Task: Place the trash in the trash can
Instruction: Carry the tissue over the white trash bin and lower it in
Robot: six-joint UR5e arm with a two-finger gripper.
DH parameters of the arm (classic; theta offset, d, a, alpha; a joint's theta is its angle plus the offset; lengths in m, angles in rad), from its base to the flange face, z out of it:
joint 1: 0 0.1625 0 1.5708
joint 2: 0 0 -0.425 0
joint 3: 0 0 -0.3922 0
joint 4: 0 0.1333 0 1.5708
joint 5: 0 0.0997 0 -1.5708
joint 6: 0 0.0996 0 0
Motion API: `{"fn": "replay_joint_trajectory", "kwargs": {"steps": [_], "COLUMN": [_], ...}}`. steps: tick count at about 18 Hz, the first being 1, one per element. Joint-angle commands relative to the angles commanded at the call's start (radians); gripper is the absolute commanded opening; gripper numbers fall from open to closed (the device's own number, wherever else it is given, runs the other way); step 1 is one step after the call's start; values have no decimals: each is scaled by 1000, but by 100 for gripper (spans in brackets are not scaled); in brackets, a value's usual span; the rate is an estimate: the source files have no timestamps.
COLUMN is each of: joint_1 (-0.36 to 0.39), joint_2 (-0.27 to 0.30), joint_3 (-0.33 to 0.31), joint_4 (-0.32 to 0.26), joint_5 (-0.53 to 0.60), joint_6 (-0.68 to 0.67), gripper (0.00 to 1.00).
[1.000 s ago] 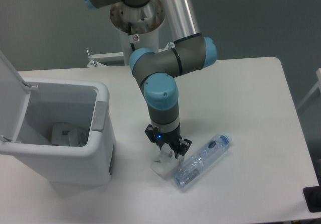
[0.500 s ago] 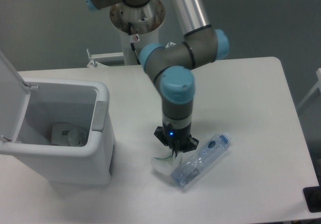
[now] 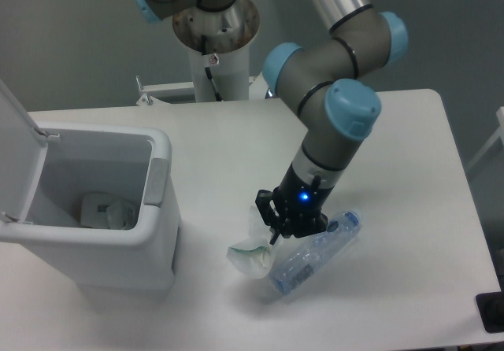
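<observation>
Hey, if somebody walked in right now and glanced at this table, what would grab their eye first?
Probably the grey and blue robot arm bent low over the middle of the white table, its gripper pinching a crumpled plastic wrapper with a bit of green, which hangs from it. A crushed clear plastic bottle with a blue label lies right beside it. At the left stands a big white trash can, lid open, with something pale already inside.

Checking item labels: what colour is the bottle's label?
Blue, on the clear bottle; the fixed camera shows it.
</observation>
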Motion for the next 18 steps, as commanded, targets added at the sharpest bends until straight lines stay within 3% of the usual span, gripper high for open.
{"fn": "replay_joint_trajectory", "kwargs": {"steps": [3, 9, 13, 18], "joint_1": [25, 41, 22, -52], "joint_2": [8, 87, 127, 178], "joint_3": [46, 104, 126, 123], "joint_4": [-6, -3, 0, 2], "joint_5": [-92, -239, -319, -333], "joint_6": [-14, -119, -204, -244], "gripper": [0, 0, 0, 0]}}
